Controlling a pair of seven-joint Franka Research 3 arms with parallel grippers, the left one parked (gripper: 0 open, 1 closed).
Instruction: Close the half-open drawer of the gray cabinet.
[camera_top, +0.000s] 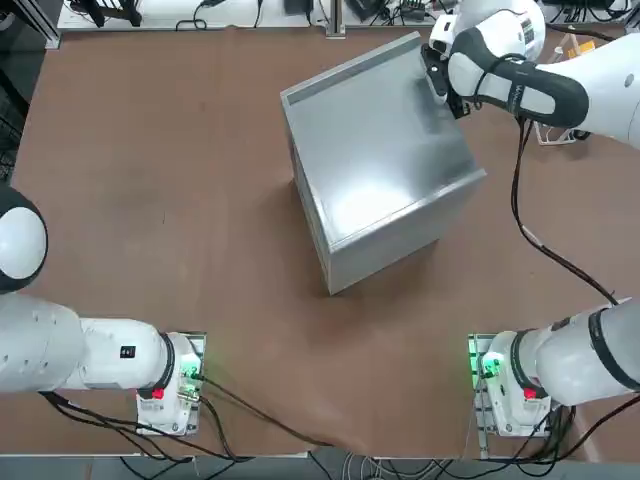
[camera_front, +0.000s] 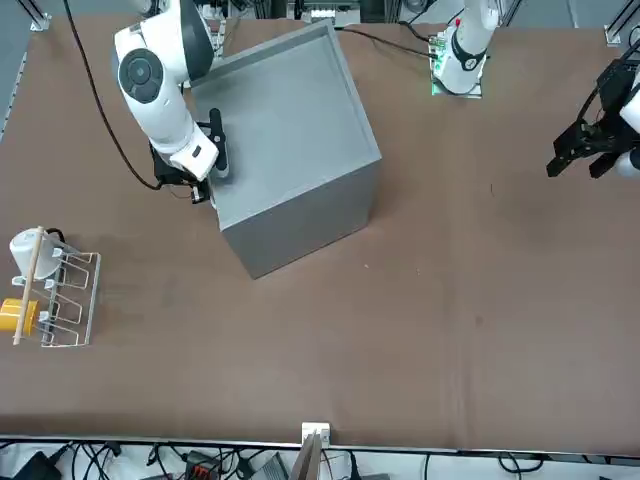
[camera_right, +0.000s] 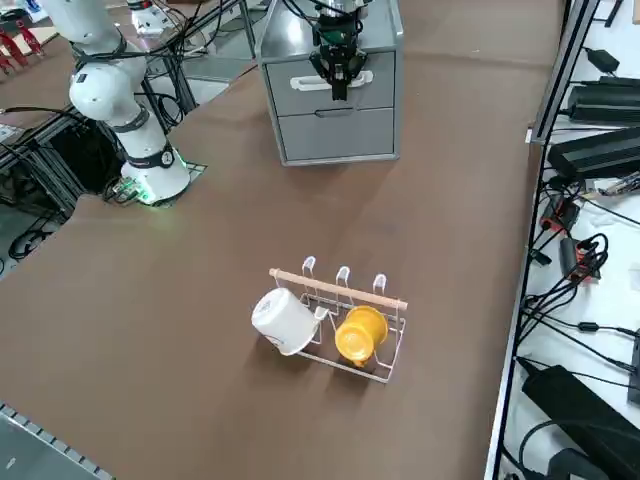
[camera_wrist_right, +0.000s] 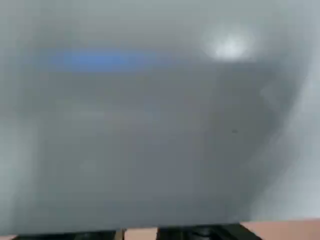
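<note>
Gray, boxy metal cabinet (camera_top: 385, 140) at the table's far middle, its drawer side turned to the robot's right.
The gray upper drawer front (camera_right: 290, 102), its long axis horizontal, is faced by the closed right gripper (camera_right: 341, 92).

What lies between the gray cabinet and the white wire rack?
Only brown tabletop, as the right side view shows; the right gripper is at the upper handle.

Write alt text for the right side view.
A gray cabinet stands with its drawers closed, the robot's right gripper at the upper drawer's white handle. Nearer the camera, a wire rack holds a white mug and a yellow mug.
</note>
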